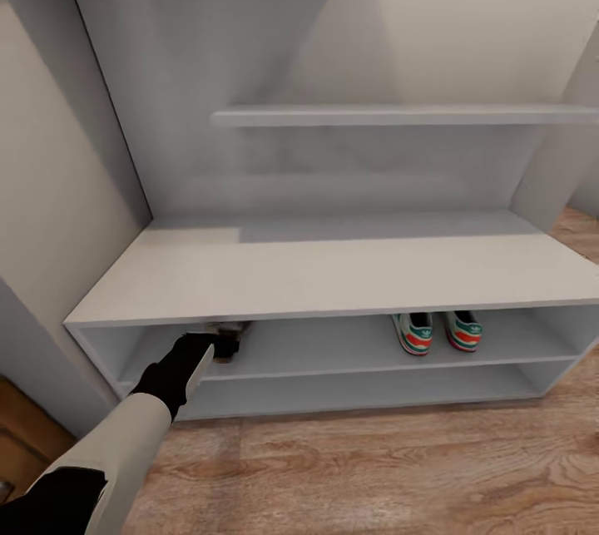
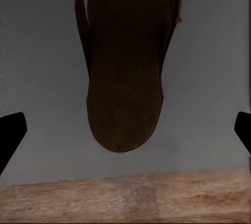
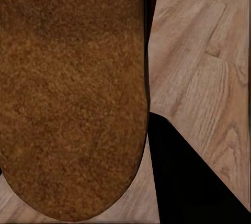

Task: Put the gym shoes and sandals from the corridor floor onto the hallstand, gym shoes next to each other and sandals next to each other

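Head view: my left gripper (image 1: 223, 345) reaches into the shoe rack's (image 1: 333, 269) upper low shelf at its left end. On the left wrist view its fingers stand wide apart, with a sandal (image 2: 125, 67) lying on the shelf between them, unclamped. Both gym shoes (image 1: 438, 331) sit side by side at the shelf's right. On the right wrist view a second sandal (image 3: 70, 93) hangs against the gripper above the floor (image 3: 204, 51); I cannot tell the grip.

A home hallway. A light-grey hallstand (image 1: 333, 269) fills the middle of the frame, with a wide bench top, low open shelves beneath and a wall shelf (image 1: 399, 115) above. Sneakers (image 1: 438, 332) sit on its upper low shelf at right. Wood-plank floor (image 1: 399, 468) runs along the bottom, plain walls (image 1: 50, 210) at left.
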Tool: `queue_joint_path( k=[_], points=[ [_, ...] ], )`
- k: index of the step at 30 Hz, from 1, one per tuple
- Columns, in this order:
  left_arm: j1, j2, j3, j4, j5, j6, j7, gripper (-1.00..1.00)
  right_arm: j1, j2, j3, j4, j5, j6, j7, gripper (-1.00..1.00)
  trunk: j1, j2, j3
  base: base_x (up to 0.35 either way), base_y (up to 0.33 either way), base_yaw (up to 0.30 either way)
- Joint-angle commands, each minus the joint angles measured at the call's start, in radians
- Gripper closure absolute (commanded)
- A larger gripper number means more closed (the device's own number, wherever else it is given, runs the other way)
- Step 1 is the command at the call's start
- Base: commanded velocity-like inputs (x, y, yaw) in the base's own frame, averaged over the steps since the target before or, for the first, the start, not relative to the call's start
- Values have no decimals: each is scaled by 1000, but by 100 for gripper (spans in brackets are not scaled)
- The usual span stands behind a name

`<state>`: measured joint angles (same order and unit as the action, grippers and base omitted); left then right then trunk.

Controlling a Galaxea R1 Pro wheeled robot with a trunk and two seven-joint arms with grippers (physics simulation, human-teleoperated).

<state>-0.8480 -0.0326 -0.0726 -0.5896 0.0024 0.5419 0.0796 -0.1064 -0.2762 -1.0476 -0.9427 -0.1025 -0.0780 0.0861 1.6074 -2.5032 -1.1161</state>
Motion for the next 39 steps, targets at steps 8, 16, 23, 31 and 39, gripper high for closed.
queue_joint_path(
  k=[8,16,23,31,39],
  points=[
    [0,0,-6,-5,1,2,5,-100,-1,1,-2,1,-14,-2,9,100,-1,0,-1,-315,0,0],
    [2,0,-6,-6,2,0,5,-100,-1,2,-2,1,-14,-2,9,100,-1,0,-1,-335,0,0],
    [69,3,-6,-9,7,-63,-7,-100,-1,2,-2,1,-14,-2,9,100,-1,0,-1,-336,0,0],
    [235,30,-6,-12,8,-282,-134,-100,-1,4,0,1,-14,-2,9,100,-1,0,-1,-216,0,0],
    [433,158,24,-3,10,-583,-522,-100,-1,6,4,2,-11,-3,10,100,-1,0,-1,-14,0,0]
  ],
)
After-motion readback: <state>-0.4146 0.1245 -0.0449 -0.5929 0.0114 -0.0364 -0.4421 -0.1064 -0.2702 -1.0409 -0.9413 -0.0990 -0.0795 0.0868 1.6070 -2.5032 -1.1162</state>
